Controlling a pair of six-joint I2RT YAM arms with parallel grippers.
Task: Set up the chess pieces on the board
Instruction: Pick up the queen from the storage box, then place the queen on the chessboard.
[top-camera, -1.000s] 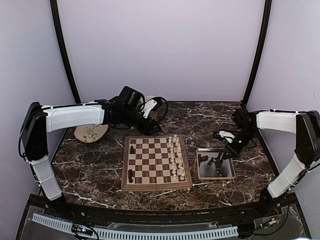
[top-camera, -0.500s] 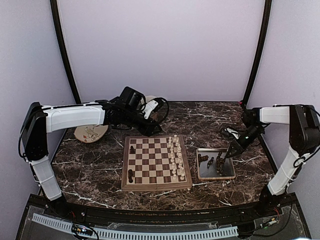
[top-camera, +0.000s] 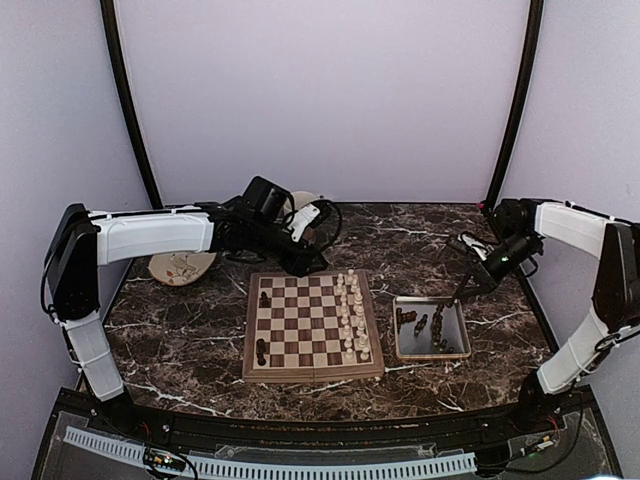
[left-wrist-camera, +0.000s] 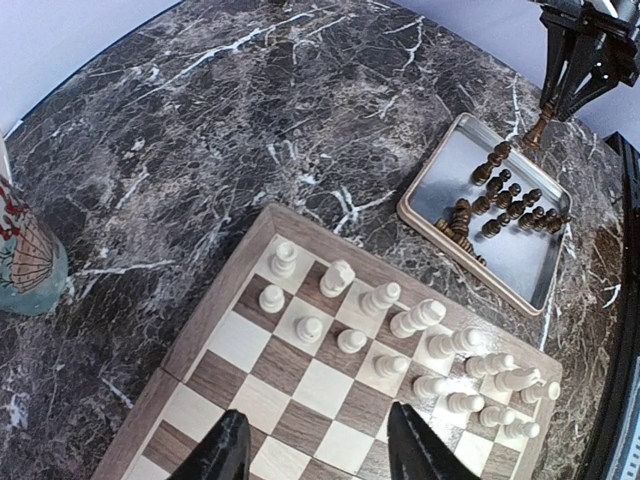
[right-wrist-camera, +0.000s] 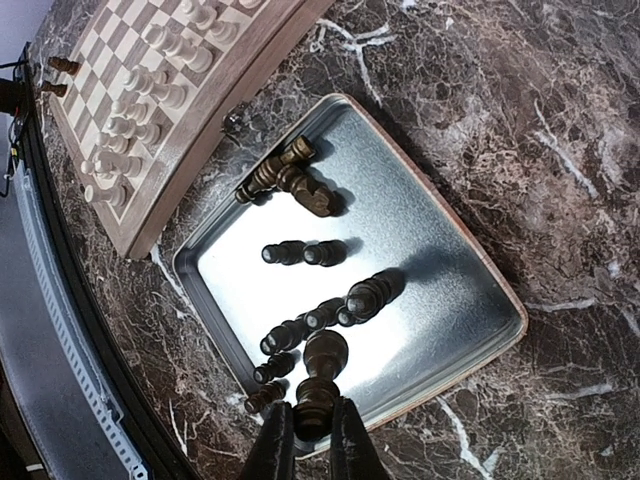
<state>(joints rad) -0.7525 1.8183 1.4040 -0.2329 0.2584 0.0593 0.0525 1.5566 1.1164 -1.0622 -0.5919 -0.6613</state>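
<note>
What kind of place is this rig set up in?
Probably a lab test booth, not a home: plain lilac walls framed by curved black poles, a dark marble-pattern tabletop, and a square wooden chessboard beside a shiny metal tray as staged props.

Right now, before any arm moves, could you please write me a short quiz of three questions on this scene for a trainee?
1. True or false: the right gripper is shut on a dark brown wooden chess piece.
2. Where do most dark pieces lie? A) shiny rectangular metal tray B) square checkered wooden board C) left gripper
3. Fill in: the left gripper hangs open over the ____.
Key: 1 true; 2 A; 3 board.
</note>
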